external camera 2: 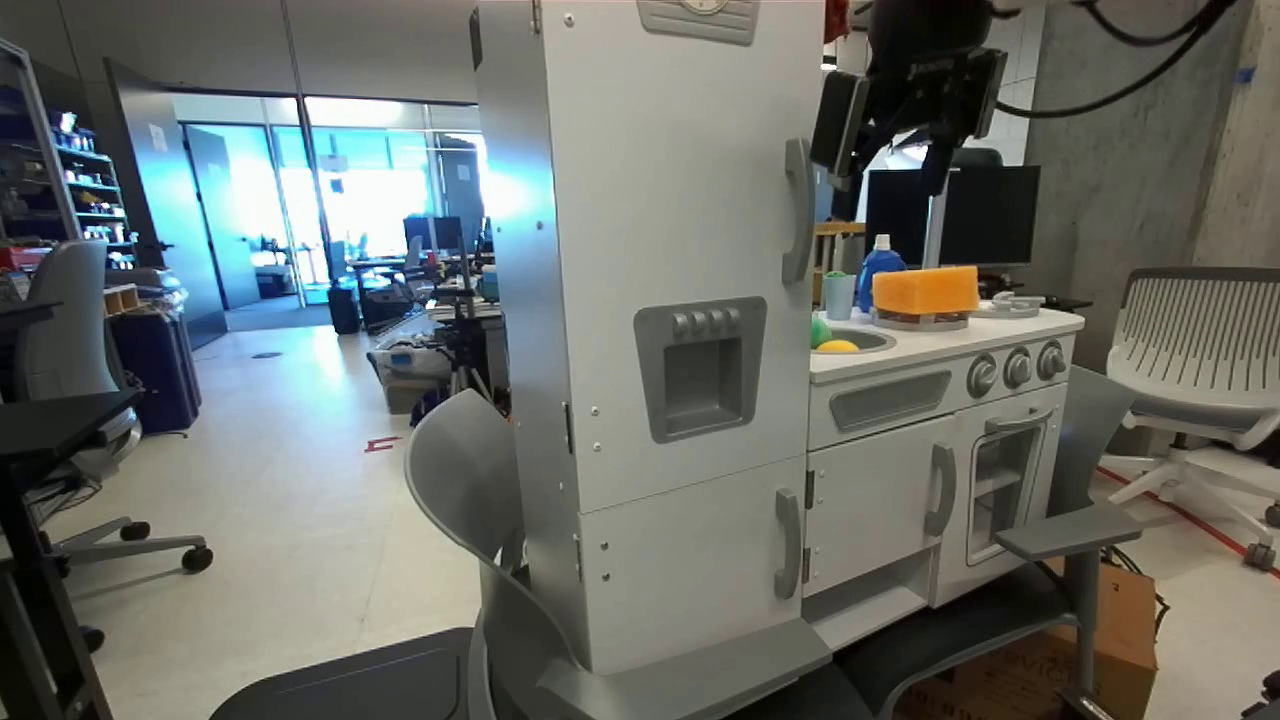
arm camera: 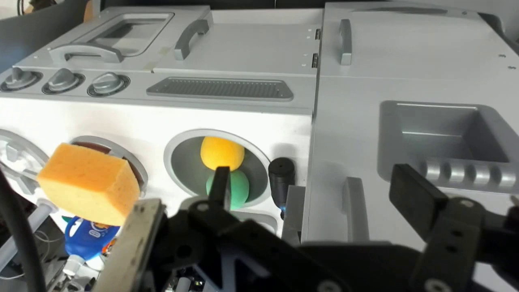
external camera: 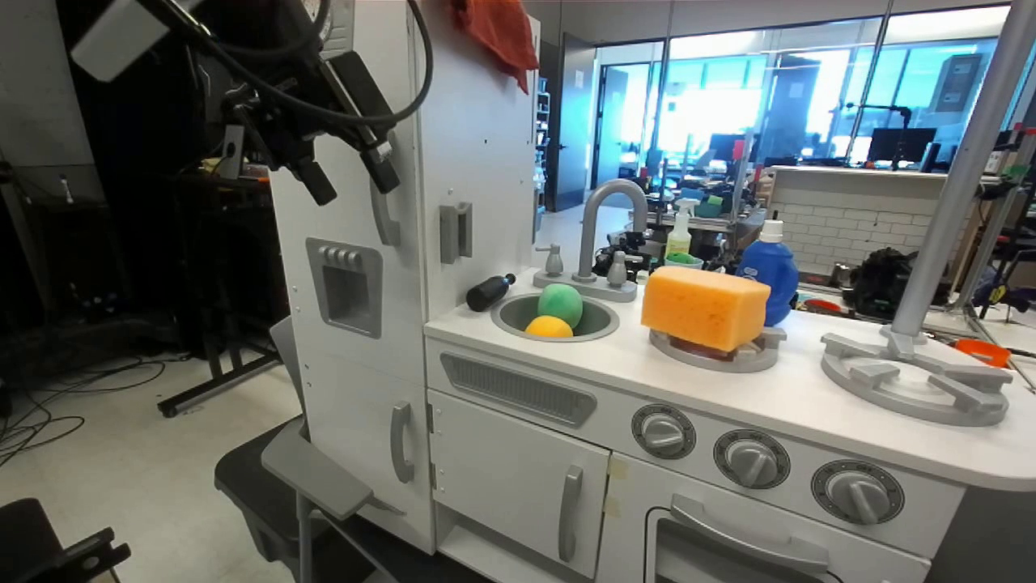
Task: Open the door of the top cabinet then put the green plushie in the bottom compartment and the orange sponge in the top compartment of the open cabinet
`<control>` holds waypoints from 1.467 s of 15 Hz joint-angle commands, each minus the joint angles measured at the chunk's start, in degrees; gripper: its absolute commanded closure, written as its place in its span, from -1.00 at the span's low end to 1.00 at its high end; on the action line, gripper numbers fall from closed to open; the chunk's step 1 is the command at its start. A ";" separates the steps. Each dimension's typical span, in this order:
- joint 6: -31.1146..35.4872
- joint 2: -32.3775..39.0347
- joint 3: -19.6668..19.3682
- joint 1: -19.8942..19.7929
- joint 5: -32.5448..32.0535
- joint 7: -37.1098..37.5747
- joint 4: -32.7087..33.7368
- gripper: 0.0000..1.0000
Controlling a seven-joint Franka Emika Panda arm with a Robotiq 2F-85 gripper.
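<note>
The door [external camera 2: 640, 210] of the top cabinet [external camera 2: 515, 250] is closed, hiding the bottom compartment and the top compartment. Its grey handle [arm camera: 357, 211] shows between the spread fingers in the wrist view, touched by neither. My gripper [external camera: 354, 182] is open and holds nothing; an exterior view places it near the handle's upper part, and from another angle the gripper [external camera 2: 890, 185] appears beside the handle, apart from it. In the sink lies the green plushie [external camera: 560, 306], partly covered by a finger in the wrist view. The orange sponge [external camera: 704, 308] rests on a burner.
A yellow ball [arm camera: 222, 152] shares the sink with the plushie. Beside the sink, a black bottle [external camera: 490, 291] lies against the cabinet's side. The faucet [external camera: 595, 227] rises behind the sink, and a blue bottle [external camera: 769, 275] stands behind the sponge. A red cloth [external camera: 498, 36] hangs on the side wall.
</note>
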 commanded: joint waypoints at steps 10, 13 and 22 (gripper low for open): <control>24.03 9.46 -0.06 -2.28 10.04 -7.96 -1.04 -1.00; 25.51 10.34 -0.55 0.07 18.66 -14.60 -1.05 -1.00; 26.09 9.86 8.12 -6.01 32.06 -26.12 -1.27 -0.64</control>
